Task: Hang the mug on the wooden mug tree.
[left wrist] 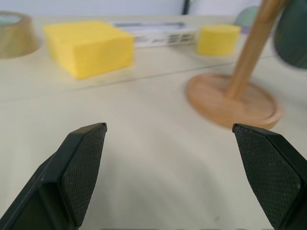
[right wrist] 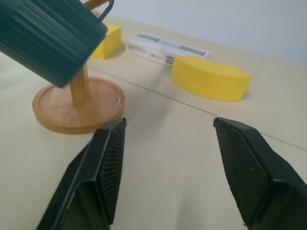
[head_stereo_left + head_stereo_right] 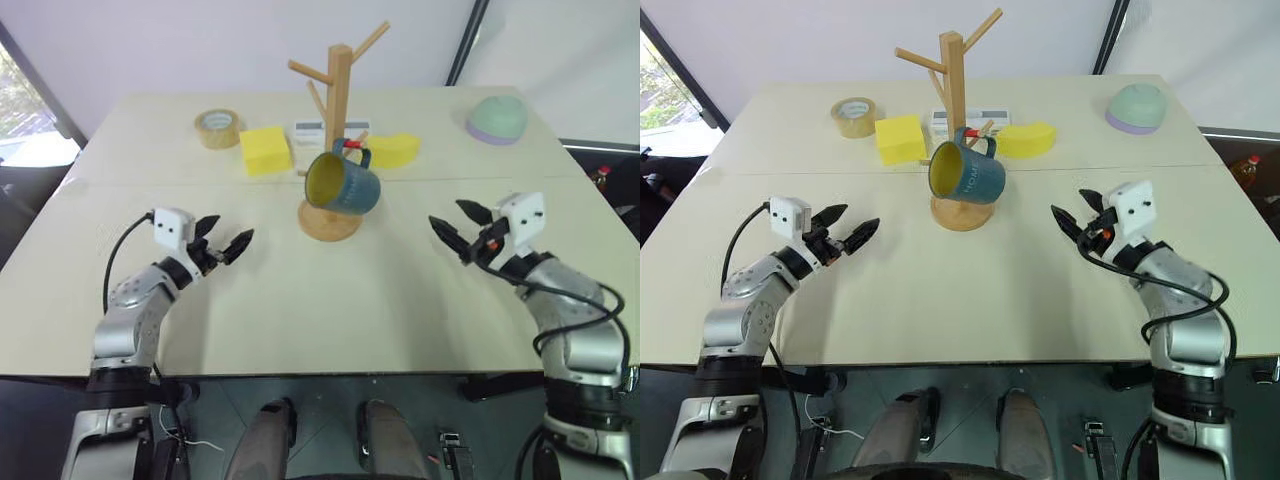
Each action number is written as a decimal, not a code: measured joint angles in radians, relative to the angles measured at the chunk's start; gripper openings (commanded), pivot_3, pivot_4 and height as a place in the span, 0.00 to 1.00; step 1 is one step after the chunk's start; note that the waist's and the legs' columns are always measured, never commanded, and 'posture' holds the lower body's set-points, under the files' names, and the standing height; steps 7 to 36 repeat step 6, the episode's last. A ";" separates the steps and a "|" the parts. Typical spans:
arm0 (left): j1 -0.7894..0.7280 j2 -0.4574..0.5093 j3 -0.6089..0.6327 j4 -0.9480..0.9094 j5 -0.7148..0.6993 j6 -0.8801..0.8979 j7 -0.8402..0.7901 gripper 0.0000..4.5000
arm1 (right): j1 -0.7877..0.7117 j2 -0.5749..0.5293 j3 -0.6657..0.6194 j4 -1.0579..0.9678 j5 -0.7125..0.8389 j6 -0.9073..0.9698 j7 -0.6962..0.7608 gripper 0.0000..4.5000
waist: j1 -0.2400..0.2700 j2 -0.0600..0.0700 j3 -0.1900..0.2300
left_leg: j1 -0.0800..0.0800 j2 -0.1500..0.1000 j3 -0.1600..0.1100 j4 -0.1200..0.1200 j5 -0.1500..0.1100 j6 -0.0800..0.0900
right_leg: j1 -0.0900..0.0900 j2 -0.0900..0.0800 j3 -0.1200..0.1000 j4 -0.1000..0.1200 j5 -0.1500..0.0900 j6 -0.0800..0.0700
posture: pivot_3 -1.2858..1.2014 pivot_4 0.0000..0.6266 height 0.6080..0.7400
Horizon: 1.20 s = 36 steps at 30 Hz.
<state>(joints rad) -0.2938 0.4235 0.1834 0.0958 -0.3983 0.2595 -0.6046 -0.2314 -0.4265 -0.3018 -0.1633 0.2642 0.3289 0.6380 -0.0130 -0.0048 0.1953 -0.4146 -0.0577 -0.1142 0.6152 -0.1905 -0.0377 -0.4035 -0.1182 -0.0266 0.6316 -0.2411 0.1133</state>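
Mug (image 3: 343, 184) hanging by its handle on wooden mug tree (image 3: 337, 140), left gripper (image 3: 224, 239) released, right gripper (image 3: 456, 227) released, both apart from it

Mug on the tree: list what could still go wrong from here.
1. The mug hangs by its handle on a low peg of the wooden mug tree, tilted with its mouth sideways; a bump could slip it off.
2. Its weight sits to one side of the post, so a knock could rock the round base.
3. Both open tools, left and right, flank the base; an inward sweep could strike it.
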 measured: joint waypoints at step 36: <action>0.059 -0.016 0.019 0.002 0.017 -0.027 0.052 1.00 | 0.035 0.028 0.001 0.113 0.021 -0.083 -0.013 0.66 | 0.002 0.000 0.000 | 0.001 0.001 0.000 0.000 0.000 0.000 | 0.001 0.000 0.001 0.000 0.000 -0.001 | 0.52 0.24 1.00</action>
